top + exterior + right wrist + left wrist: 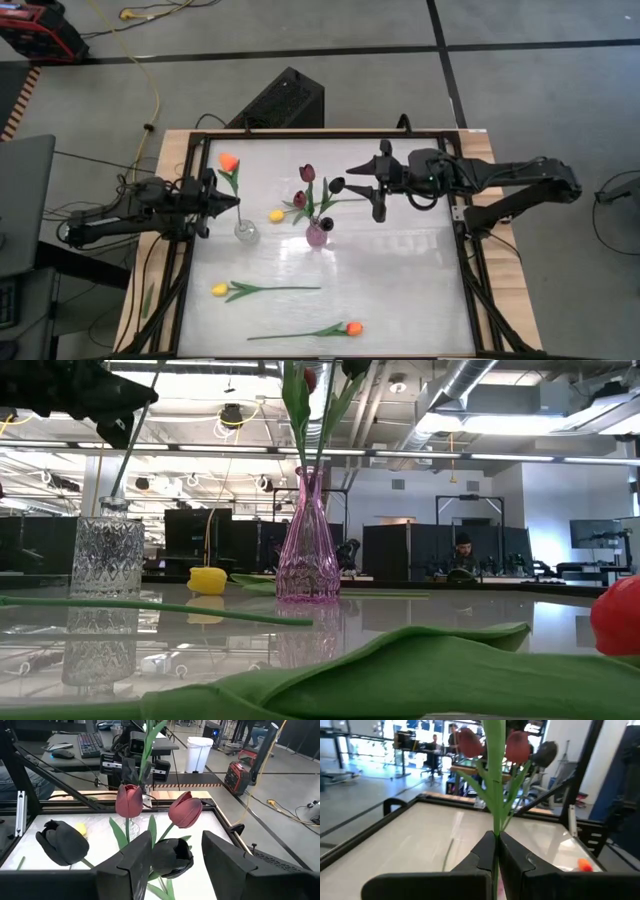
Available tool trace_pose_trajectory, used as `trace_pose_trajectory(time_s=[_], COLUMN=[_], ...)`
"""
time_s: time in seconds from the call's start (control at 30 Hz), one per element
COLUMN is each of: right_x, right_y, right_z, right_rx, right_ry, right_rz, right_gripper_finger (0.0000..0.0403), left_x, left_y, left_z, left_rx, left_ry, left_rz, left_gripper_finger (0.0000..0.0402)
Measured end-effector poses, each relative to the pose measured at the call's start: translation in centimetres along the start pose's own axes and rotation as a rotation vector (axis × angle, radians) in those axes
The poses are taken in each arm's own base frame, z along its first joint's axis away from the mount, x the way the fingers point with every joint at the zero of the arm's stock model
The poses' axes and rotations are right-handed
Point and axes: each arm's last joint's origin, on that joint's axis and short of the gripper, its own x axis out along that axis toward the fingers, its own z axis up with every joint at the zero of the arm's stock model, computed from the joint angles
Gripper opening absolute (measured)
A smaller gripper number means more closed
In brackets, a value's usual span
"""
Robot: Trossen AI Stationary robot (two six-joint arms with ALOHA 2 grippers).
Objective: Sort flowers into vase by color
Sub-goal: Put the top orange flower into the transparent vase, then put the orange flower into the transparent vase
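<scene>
Two pincers at work: left pincer point(222, 201) pinches an orange tulip's stem point(494, 795) above the clear vase point(245, 232). Right pincer point(366, 188) hangs spread beside the pink vase point(317, 235), which holds two maroon and two black tulips point(129, 800). Beyond them, three tulips point(268, 290) lie on the surface point(400, 280).

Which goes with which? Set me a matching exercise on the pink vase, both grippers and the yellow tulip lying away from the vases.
1. pink vase
2. left gripper
3. right gripper
4. yellow tulip away from the vases

A. open
B. shut on a green stem
C. lying flat on the table
D. holds dark red tulips

Pairs: 1-D, 2-B, 3-A, 4-C
</scene>
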Motion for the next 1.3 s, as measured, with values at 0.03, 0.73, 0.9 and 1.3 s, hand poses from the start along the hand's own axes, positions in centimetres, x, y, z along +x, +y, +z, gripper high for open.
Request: trace_pose_trajectory(time_s=[0.03,0.73,0.9,1.3], right_x=[0.0,0.0,0.0,0.6], right_y=[0.0,0.0,0.0,0.2], right_z=[0.0,-0.1,-0.4,-2.3], right_rx=[0.0,0.017,0.031,0.029], right_ry=[0.0,0.015,0.044,0.093], right_rz=[0.0,0.002,0.003,0.006], right_gripper_finger=[0.0198,0.0198,0.0198,0.0198], left_x=[0.0,0.9,0.9,-0.7], left_y=[0.0,0.6,0.6,-0.1], left_z=[0.0,-4.2,-4.1,0.3], left_rx=[0.001,0.015,0.026,-0.123], left_ry=[0.003,0.151,0.147,0.11], left_rz=[0.01,-0.007,0.0,0.033], left_gripper_finger=[0.0,0.0008,0.0045,0.0152])
